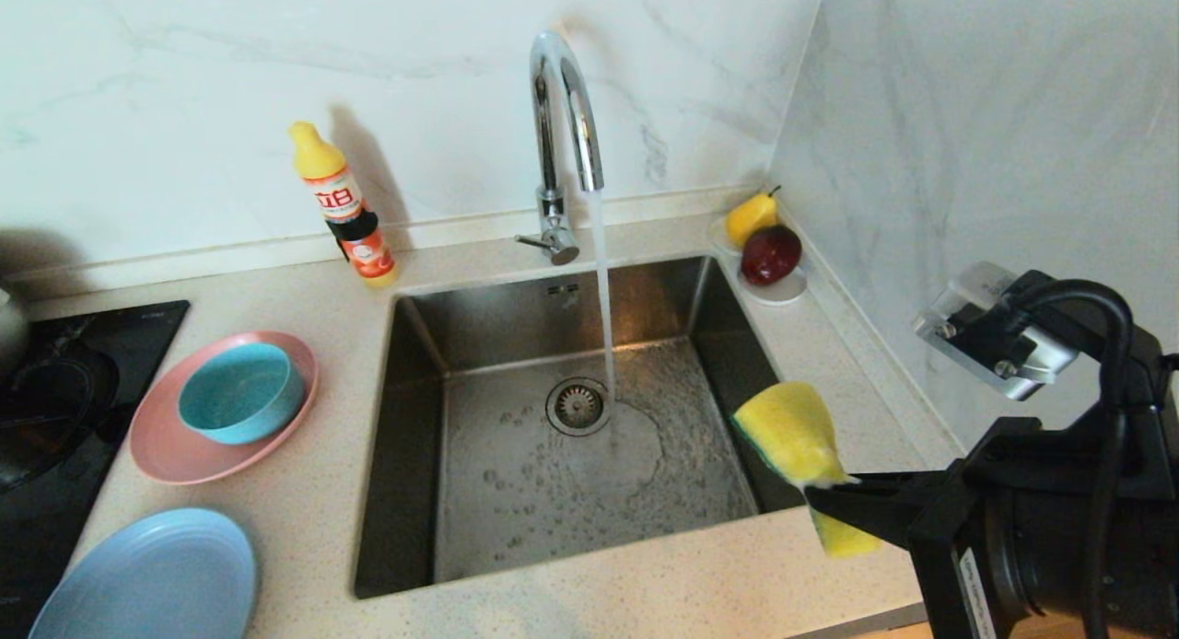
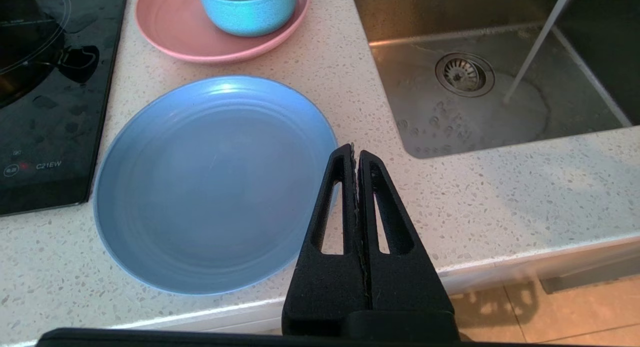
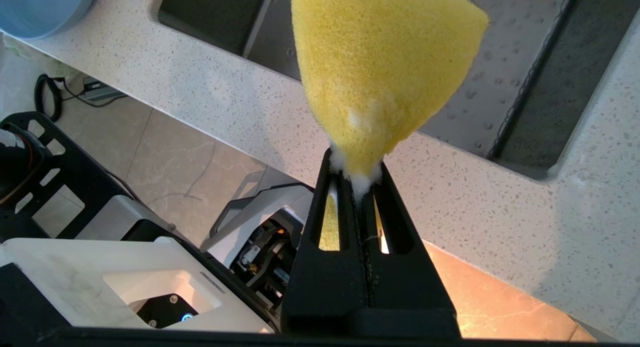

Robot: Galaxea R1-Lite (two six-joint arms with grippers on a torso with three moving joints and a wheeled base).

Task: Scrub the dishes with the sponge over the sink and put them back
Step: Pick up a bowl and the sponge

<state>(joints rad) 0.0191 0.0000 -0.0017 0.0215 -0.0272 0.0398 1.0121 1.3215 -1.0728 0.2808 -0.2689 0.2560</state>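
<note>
My right gripper is shut on the yellow sponge, pinching it across its middle, with white foam at the fingertips. The sponge hangs in the air above the sink's front right corner. Water runs from the tap into the basin. On the counter left of the sink, the teal bowl sits in the pink plate. The light-blue plate lies nearer the front edge. My left gripper is shut and empty, hanging by the blue plate's rim above the counter's front edge.
A dish-soap bottle stands behind the sink's left corner. A white saucer with a yellow pear and a dark red fruit sits at the back right. A black cooktop lies at far left.
</note>
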